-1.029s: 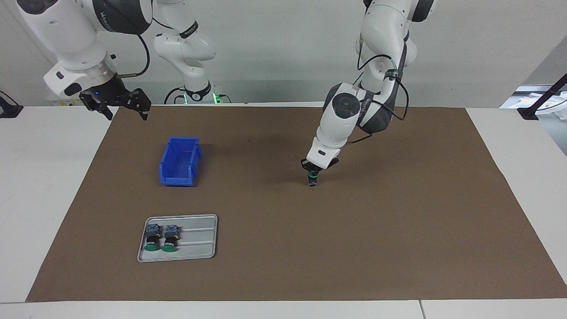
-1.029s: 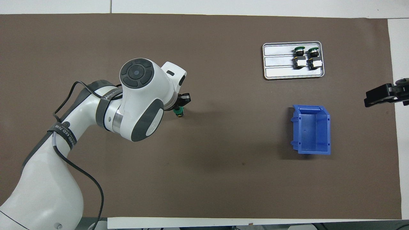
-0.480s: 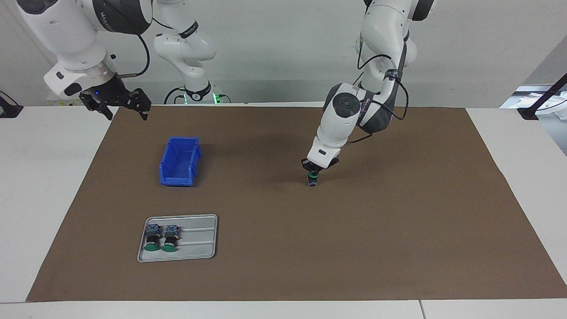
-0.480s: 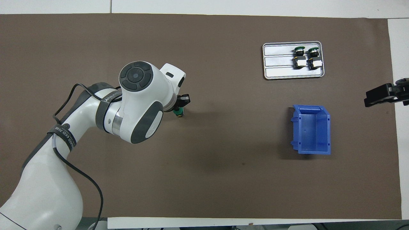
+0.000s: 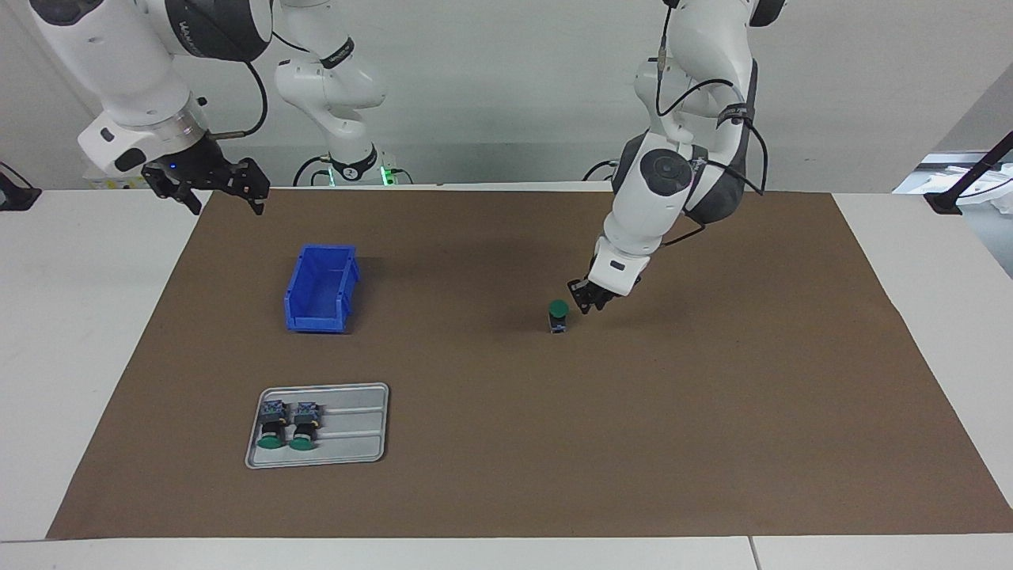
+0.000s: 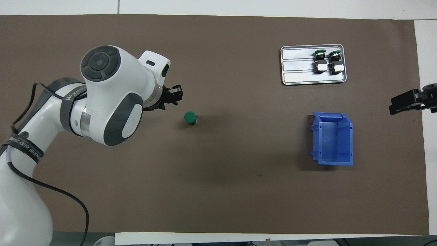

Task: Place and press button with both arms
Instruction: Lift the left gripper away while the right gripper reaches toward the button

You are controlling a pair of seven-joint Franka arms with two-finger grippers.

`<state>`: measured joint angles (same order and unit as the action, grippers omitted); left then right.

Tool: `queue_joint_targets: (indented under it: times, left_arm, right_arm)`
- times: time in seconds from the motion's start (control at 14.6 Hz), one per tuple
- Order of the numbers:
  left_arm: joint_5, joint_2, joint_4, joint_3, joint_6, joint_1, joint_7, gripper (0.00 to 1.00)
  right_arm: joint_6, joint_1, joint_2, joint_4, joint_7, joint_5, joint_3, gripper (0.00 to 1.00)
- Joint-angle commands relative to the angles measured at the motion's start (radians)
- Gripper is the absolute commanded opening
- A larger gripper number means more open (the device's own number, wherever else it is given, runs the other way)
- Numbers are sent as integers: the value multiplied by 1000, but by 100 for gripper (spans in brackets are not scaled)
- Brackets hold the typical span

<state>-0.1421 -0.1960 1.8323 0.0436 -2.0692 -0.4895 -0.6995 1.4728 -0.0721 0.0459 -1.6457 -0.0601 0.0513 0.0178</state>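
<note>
One button (image 5: 559, 314) with a green cap stands upright on the brown mat near the table's middle, free of both grippers; it also shows in the overhead view (image 6: 190, 118). My left gripper (image 5: 589, 300) is open and empty, low beside the button toward the left arm's end, apart from it; it also shows in the overhead view (image 6: 169, 98). My right gripper (image 5: 225, 202) is open and empty, raised over the mat's edge at the right arm's end, and the arm waits. It shows at the overhead view's edge (image 6: 409, 101).
A grey tray (image 5: 352, 445) holds two more buttons (image 5: 288, 427) lying on their sides, toward the right arm's end. An empty blue bin (image 5: 320, 289) stands nearer to the robots than the tray. A smaller white arm (image 5: 332, 71) stands at the back.
My left gripper has let go of the button, opened, and drawn back toward the left arm's end. The button stays standing on the mat. The right arm has not moved.
</note>
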Motion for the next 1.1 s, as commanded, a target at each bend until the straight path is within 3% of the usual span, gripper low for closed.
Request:
queue_joint_targets:
  times: [0.0,0.14,0.41,0.62,0.89,1.03]
  left_arm:
    - [-11,20,-25,-5,61,20,-3,86]
    - [-2,30,-27,-5,96,58,11,100]
    - [9,67,-39,-5,197,164,177,100]
    - [62,75,-53,-5,257,236,317,100]
    - [120,154,-54,-5,372,351,484,100]
    - [145,179,-56,-5,425,388,509,100]
  right_arm:
    - [-11,-9,9,-3,-20,-8,5,99]
    - [-11,-9,9,-3,-20,-8,5,99]
    - [-12,-15,15,-3,-20,-8,2,99]
    - [-97,-9,25,-6,-17,4,7,99]
    - [18,29,-4,26,8,-56,59,99]
    - [38,111,-69,78,159,-100,76,99]
